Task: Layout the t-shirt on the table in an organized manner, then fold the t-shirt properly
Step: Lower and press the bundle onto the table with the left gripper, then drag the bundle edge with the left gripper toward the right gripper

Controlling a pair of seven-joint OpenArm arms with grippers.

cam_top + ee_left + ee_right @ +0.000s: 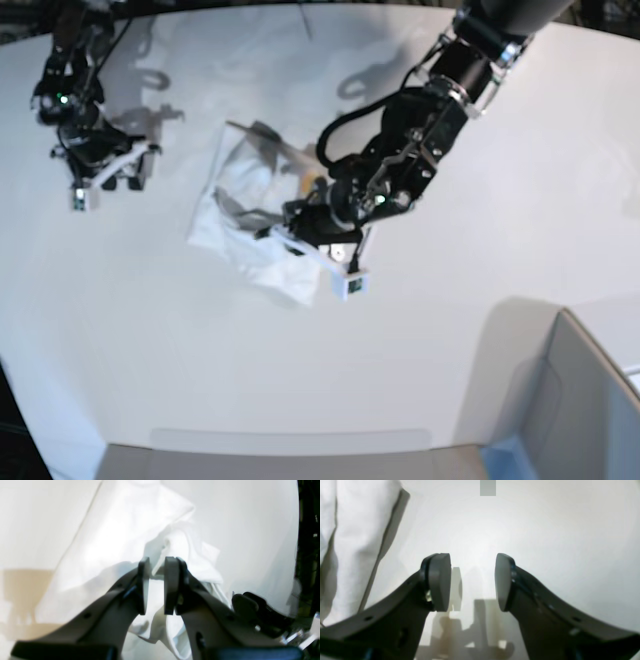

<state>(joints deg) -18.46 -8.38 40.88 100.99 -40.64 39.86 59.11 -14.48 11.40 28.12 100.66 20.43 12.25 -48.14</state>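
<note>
The t-shirt [255, 225], bunched mid-surface [150, 340], lies under the left pincer [157, 585]; the right pincer [473, 580] is held released at the far left.

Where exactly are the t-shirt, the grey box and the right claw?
t-shirt [245, 235]: base view, on the crumpled white cloth.
grey box [585, 405]: base view, on its side wall.
right gripper [472, 580]: right wrist view, midway between its open fingertips.

The light was very bright, and the table [150, 340] glared white. Dark shadows of the arms lay on it at the far side. Both wrist views were blurry and bent at the edges.
</note>
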